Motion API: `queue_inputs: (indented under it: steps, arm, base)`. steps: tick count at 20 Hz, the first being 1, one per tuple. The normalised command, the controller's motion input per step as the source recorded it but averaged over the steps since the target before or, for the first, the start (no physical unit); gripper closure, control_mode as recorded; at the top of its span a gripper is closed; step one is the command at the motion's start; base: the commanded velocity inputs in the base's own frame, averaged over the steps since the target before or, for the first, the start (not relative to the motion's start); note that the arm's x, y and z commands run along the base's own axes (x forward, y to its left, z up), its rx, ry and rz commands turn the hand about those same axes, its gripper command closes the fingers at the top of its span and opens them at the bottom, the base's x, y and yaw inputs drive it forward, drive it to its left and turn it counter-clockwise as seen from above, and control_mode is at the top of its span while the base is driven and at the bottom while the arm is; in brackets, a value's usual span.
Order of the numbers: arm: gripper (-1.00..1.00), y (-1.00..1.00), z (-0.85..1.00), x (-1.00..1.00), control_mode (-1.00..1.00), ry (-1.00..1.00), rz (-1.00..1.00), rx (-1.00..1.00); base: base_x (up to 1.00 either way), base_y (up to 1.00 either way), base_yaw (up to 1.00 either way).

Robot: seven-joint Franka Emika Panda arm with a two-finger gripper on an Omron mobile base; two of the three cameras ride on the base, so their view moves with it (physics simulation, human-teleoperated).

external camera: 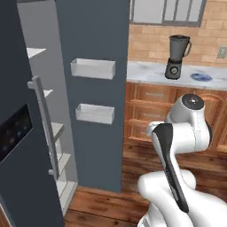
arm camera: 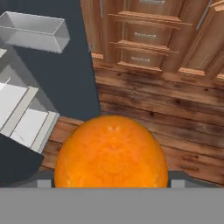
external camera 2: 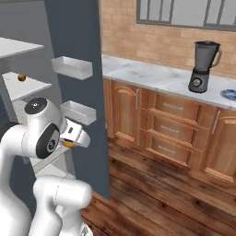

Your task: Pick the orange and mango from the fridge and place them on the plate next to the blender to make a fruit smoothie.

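The orange [arm camera: 111, 153] is a bright ball that bulks large at the bottom of the hand view, with my gripper [external camera 2: 69, 141] shut on it; a sliver of the orange [external camera 2: 68, 144] peeks out under the hand. I hold it in front of the open fridge [external camera: 95, 88], above the wooden floor. The mango [external camera 2: 21, 77], small and dull orange-brown, lies on a white fridge shelf to the left. On the counter stand the blender [external camera: 177, 56] [external camera 2: 203, 67] and, to its right, the blue-patterned plate [external camera: 201, 77] [external camera 2: 229, 94].
The open slate-grey fridge door [external camera 2: 73, 69] carries two white door bins [external camera: 93, 68] and stands between the fridge interior and the wooden cabinets [external camera 2: 175, 129]. Plank floor [arm camera: 166, 109] lies in front of the cabinets. The marble counter [external camera: 146, 73] runs toward the blender.
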Motion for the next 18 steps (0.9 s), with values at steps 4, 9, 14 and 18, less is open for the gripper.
queue_inputs:
  steps: [4, 9, 14, 18]
  arm:
    - [1.00, 0.00, 0.00, 0.00, 1.00, 0.00, 0.00, 0.00]
    - [1.00, 0.00, 0.00, 0.00, 1.00, 0.00, 0.00, 0.00]
    - [1.00, 0.00, 0.00, 0.00, 1.00, 0.00, 0.00, 0.00]
    - [1.00, 0.00, 0.00, 0.00, 1.00, 0.00, 0.00, 0.00]
  base:
    - [-0.29, 0.26, -0.86]
    - [0.69, -0.03, -0.50]
    - [1.00, -0.06, -0.10]
    - [1.00, -0.46, 0.01]
